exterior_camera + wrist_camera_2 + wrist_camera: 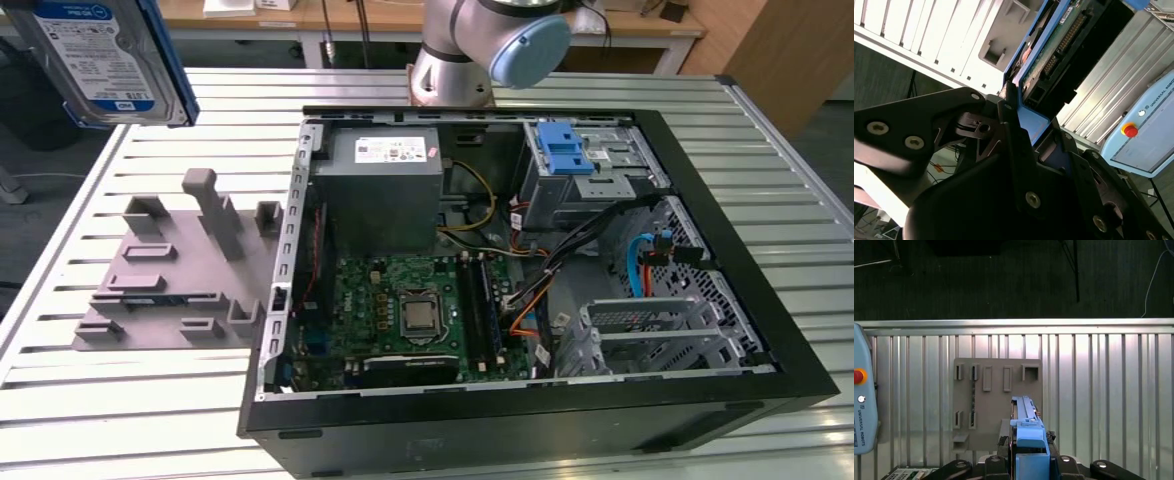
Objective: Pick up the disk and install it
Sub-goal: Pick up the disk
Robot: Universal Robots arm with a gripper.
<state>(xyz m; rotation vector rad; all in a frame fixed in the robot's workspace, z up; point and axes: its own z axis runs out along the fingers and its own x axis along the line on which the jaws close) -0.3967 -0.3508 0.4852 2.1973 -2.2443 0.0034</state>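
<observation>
Clamps with the gripper (pixel 1030 124) onto the blue end handle of the disk (pixel 110 55), holds it aloft and clear above the grey stand (pixel 174 275) at the exterior view's left, well apart from the open case (pixel 763 300) on the slatted table (pixel 120 410).

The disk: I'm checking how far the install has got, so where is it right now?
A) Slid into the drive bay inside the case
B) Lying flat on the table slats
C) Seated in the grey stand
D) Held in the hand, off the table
D: the disk hangs in the air at the exterior view's left, clear of the grey stand, and the first wrist view shows the hand shut on its blue end.
</observation>
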